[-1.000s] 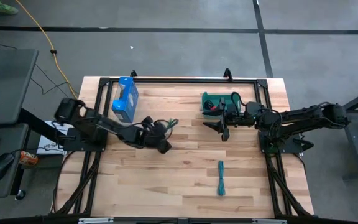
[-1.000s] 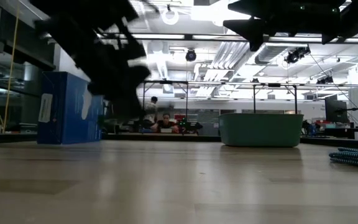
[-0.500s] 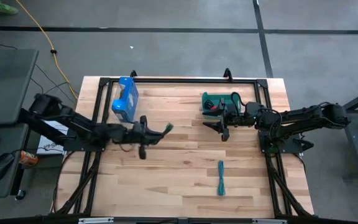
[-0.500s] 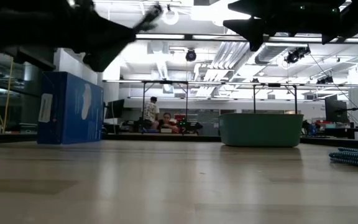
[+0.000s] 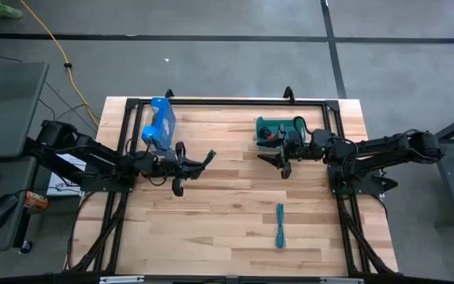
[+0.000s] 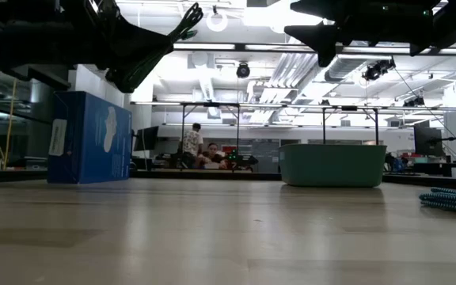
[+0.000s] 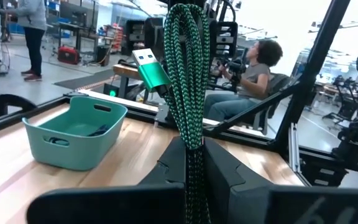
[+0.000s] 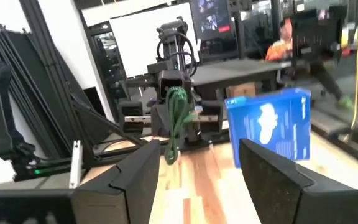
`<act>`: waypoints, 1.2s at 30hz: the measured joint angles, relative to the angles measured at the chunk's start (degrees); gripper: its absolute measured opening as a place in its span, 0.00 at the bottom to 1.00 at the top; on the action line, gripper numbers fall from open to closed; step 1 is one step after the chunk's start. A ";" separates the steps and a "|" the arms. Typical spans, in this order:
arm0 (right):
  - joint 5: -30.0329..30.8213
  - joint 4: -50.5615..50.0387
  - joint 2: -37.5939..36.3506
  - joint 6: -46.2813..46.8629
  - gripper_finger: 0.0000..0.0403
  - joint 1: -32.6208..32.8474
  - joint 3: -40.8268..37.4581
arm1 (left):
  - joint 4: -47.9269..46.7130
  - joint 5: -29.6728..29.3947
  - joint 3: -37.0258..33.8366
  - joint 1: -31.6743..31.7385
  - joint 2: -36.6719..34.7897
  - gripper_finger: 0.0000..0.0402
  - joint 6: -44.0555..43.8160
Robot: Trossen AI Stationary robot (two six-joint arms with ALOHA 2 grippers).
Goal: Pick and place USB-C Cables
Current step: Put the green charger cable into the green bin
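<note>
My left gripper (image 5: 194, 163) is over the table's left half, raised high, and shut on the green USB-C cable bundle (image 7: 185, 74), which also shows as the green cable (image 5: 210, 159) (image 6: 187, 19) (image 8: 176, 123). My right gripper (image 5: 277, 160) (image 8: 197, 186) hangs open in front of the teal bin (image 5: 278, 128) and touches nothing. The teal cable (image 5: 280, 225) (image 6: 454, 199) lies flat on the wood, near the right front. Something dark lies inside the bin (image 7: 73, 134). The dark blue cable I cannot make out. My left gripper (image 7: 193, 149) pinches the green cable bundle between its two fingers at one end of the bundle (image 7: 194, 134). The fingers are about level and point toward the table's right. The rest of the bundle sticks out past the fingertips, with a green connector (image 7: 148, 67) beside it, lifted clear of the table.
A bright blue box (image 5: 159, 125) (image 6: 89, 138) (image 8: 272, 127) stands at the far left of the table. The teal bin (image 6: 332, 165) sits at the far right centre. Bare wood lies between the arms. People sit and stand in the room beyond.
My left gripper has risen from near the table with the green cable shut in it, drawing back a little toward the left edge and levelling out. The cable is now carried high above the wood.
</note>
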 joint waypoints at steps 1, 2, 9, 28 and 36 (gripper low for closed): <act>0.05 -0.10 0.38 0.94 0.52 0.05 0.00 | -0.01 0.00 0.10 0.00 0.00 0.01 0.09; 0.43 0.07 1.18 2.07 0.52 0.26 0.03 | -0.03 -0.04 0.25 0.00 0.00 0.01 0.07; 5.67 4.07 12.19 1.58 0.52 1.53 3.63 | 0.21 -2.23 3.72 0.23 1.05 0.01 0.70; -1.49 4.03 34.19 -2.01 0.52 2.68 27.43 | -0.11 -1.27 6.52 1.53 1.40 0.01 1.62; 1.22 3.94 34.67 -2.82 0.52 5.07 29.66 | 0.15 -0.72 6.50 1.49 1.38 0.01 1.13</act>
